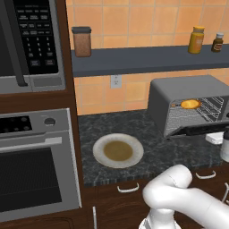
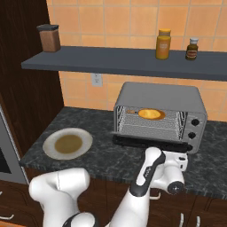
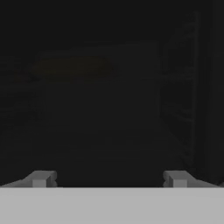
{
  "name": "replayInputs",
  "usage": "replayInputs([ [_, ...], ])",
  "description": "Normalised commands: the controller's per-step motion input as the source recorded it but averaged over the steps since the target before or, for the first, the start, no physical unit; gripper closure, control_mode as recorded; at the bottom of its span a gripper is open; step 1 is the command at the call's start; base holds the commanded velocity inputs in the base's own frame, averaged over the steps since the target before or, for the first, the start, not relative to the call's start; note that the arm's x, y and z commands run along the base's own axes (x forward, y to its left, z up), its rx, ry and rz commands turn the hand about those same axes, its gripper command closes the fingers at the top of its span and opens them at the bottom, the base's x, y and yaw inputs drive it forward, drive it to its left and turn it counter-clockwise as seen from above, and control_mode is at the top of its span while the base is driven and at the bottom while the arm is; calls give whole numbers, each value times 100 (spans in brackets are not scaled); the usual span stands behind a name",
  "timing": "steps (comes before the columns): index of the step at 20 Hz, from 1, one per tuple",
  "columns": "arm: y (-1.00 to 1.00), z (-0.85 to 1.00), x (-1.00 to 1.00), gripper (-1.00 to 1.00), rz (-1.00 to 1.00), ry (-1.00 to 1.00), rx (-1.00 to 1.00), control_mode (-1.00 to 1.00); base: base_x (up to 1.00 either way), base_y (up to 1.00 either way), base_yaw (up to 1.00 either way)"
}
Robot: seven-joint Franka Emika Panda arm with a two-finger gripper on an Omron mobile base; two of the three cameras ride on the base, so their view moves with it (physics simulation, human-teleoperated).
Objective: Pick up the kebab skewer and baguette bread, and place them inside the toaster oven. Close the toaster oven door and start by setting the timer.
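hanging low in front of the toaster oven (image 2: 159,116), the gripper (image 3: 109,178) has its two fingertips (image 3: 40,178) standing wide apart with nothing between them. in the hand view it faces a very dark glassy surface, through which a faint golden oval and dim wire rack lines can just be made out. in the right base view the white hand sits just under the toaster oven door (image 2: 148,142), which is folded down and lies nearly flat in front of the oven's mouth; whether the hand touches the door cannot be told.

inside the oven the baguette bread (image 2: 151,114) lies on the upper wire rack, toward the middle. a thin stick end shows just left of the loaf, likely the kebab skewer (image 2: 131,111), though it is too small to be sure of. three dark knobs (image 2: 193,129) run down the oven's right front.

the oven stands on a dark speckled stone counter (image 2: 102,157), well apart from a round white plate (image 2: 67,143) with a brownish centre at the counter's left. dark wood cabinets with pale handles sit below. orange tiles back the counter, with a white wall outlet (image 2: 96,80). a grey shelf (image 2: 128,62) above carries a brown jar (image 2: 49,37), a yellow bottle (image 2: 163,44) and a small dark bottle (image 2: 191,48). in the left base view a microwave (image 1: 31,42) hangs over a built-in steel oven (image 1: 38,165).
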Motion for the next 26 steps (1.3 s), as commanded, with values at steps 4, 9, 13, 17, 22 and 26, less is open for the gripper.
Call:
replayInputs([
  [4,4,12,33,-100,0,0,0,-100,0,0,0],
  [9,2,10,25,-100,0,0,0,-100,0,0,0],
  [13,2,9,22,-100,0,0,0,-100,0,0,0],
  [17,0,8,21,-100,0,0,0,-100,0,0,0],
  [22,0,5,22,-100,0,0,0,-100,0,0,0],
  [26,0,11,12,-100,0,0,0,-100,0,0,0],
])
